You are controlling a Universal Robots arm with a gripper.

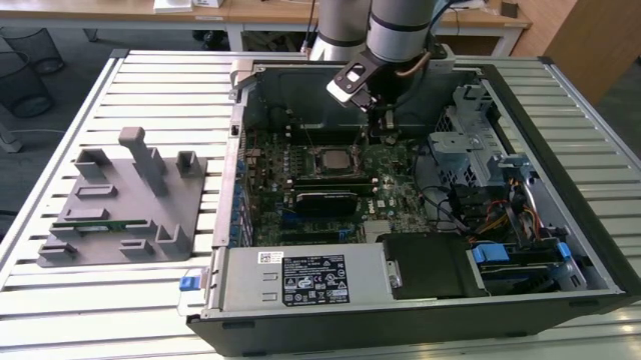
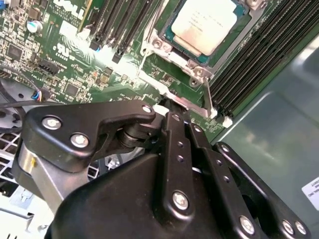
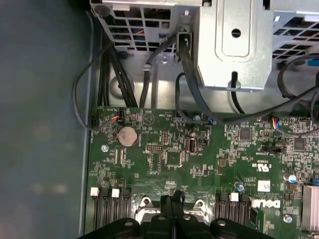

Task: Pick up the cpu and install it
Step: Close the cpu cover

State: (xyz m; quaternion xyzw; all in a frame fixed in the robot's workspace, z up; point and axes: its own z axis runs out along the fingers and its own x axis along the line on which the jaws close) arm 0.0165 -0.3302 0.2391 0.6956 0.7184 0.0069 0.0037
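Note:
The cpu (image 1: 334, 160) (image 2: 207, 24), a flat square chip with a dull silver top, lies in its socket on the green motherboard (image 1: 386, 187) inside the open computer case. A metal frame surrounds it. My gripper (image 1: 380, 133) hangs just above the board at the socket's edge, on the exterior view's right of the chip. In both wrist views its black fingers (image 2: 172, 124) (image 3: 172, 204) are pressed together with nothing between them, and their tips sit by the socket's metal frame and its thin lever (image 2: 207, 97).
A grey fixture (image 1: 125, 202) on the exterior view's left holds a green memory stick (image 1: 98, 223). Inside the case are the power supply (image 1: 300, 279), a metal drive cage (image 1: 469, 142) (image 3: 234, 45), black cables (image 3: 187, 74) and memory slots (image 2: 259, 55).

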